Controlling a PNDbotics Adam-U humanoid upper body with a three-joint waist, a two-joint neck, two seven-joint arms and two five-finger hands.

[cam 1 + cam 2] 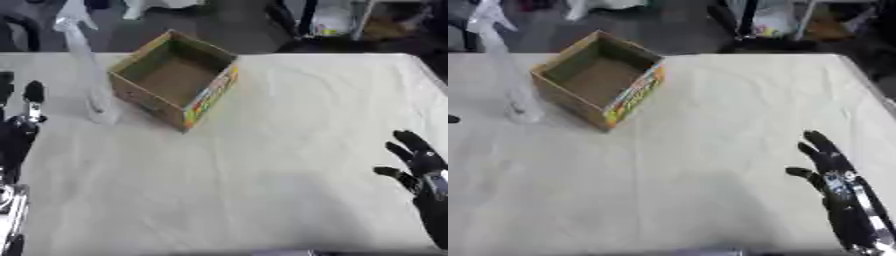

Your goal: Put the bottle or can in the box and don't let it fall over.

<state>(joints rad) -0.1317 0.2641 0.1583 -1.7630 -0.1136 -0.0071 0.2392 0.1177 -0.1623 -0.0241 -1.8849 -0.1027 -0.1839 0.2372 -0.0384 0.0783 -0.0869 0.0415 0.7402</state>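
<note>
Bottle (90, 70) beyond left hand (26, 117) fingers (34, 95)

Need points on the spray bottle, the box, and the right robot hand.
spray bottle (92, 85), left eye view, on its clear body.
box (210, 95), left eye view, on its printed side wall.
right robot hand (826, 167), right eye view, on the palm.

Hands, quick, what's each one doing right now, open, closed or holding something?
Left hand: open, fingers up at the left edge, holding nothing.
Right hand: open, fingers spread, holding nothing.

Twin head-mounted views steeply down onto one shared table (262, 150).
</note>
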